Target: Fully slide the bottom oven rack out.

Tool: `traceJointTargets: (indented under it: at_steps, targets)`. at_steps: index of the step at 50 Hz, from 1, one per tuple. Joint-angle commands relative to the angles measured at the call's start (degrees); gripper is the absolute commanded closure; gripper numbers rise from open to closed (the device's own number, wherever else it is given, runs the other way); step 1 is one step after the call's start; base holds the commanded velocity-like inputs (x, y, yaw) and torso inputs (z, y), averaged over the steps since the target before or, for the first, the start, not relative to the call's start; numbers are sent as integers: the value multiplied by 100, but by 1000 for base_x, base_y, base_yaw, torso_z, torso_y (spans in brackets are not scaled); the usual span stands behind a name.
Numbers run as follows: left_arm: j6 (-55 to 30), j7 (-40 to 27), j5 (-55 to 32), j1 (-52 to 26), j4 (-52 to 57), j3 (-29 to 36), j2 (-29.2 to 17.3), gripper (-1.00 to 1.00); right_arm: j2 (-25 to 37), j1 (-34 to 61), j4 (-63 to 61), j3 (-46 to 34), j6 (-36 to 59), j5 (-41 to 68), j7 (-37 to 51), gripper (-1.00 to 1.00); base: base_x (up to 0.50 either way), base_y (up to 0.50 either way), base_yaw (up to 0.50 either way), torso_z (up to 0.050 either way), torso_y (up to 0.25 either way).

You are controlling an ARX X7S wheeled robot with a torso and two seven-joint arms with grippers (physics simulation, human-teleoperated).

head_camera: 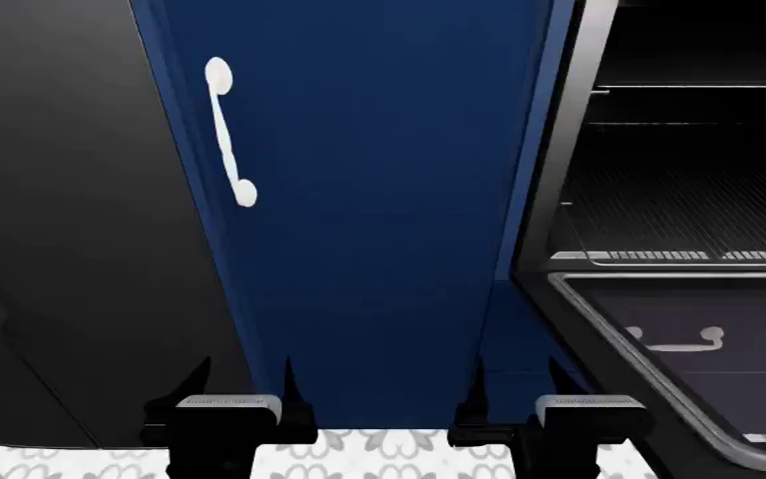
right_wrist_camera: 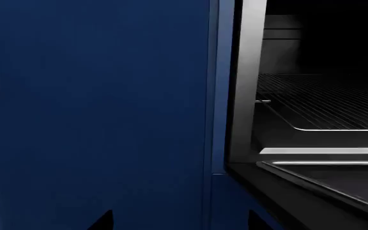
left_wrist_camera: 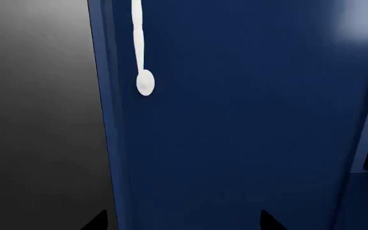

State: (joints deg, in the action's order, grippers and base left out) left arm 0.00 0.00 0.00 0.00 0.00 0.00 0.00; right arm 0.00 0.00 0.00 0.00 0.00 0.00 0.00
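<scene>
**Rack sits inside the open oven, both grippers low before the blue cabinet**

The bottom oven rack (head_camera: 689, 215), a grid of thin grey wire rods, lies flat inside the oven (head_camera: 563, 150), whose interior is black and whose frame is smooth silver-grey metal. The dark glass door (head_camera: 702, 339) hangs open and tilts downward. Beside it stands a navy cabinet door (head_camera: 370, 200) with a slim white handle (head_camera: 228, 135). The left gripper (head_camera: 230, 384) and right gripper (head_camera: 523, 384) point forward, apart from the rack, jaws spread wide and holding nothing.
</scene>
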Motion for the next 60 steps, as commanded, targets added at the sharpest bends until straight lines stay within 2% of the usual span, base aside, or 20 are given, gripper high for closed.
traceJointTargets:
  at_steps: [1,5,13,32,50,54,56,60]
  targets:
    - [-143,-179,-3,-1,41,99,-94,-100,90,0,0,-129,-1,48,129,-100,0,0,0,0,0]
    - [-391,-318,-46,29,176,170,-187,-100,182,-15,26,-272,-108,31,265,-100,0,0,0,0,0]
    - [-105,-496,23,159,251,348,-328,-100,296,-64,3,-440,-257,62,378,-100,0,0,0,4,0]
    - [163,-765,209,244,236,643,-499,-100,461,-80,21,-626,-412,214,530,-100,0,0,0,50,0]
    - [163,-912,36,269,321,726,-598,-100,577,-70,21,-720,-434,489,575,-100,0,0,0,50,0]
    - [-579,-937,-216,355,985,620,-613,-100,646,-180,-644,-676,151,860,524,-100,0,0,0,50,0]
    - [-1435,-955,-323,465,1866,589,-688,-100,766,-281,-1597,-591,937,1208,580,-100,0,0,0,0,0]
    - [-3851,-1032,-863,187,3652,257,-846,-100,1095,-169,-3492,-303,2652,2015,868,-100,0,0,0,0,0]
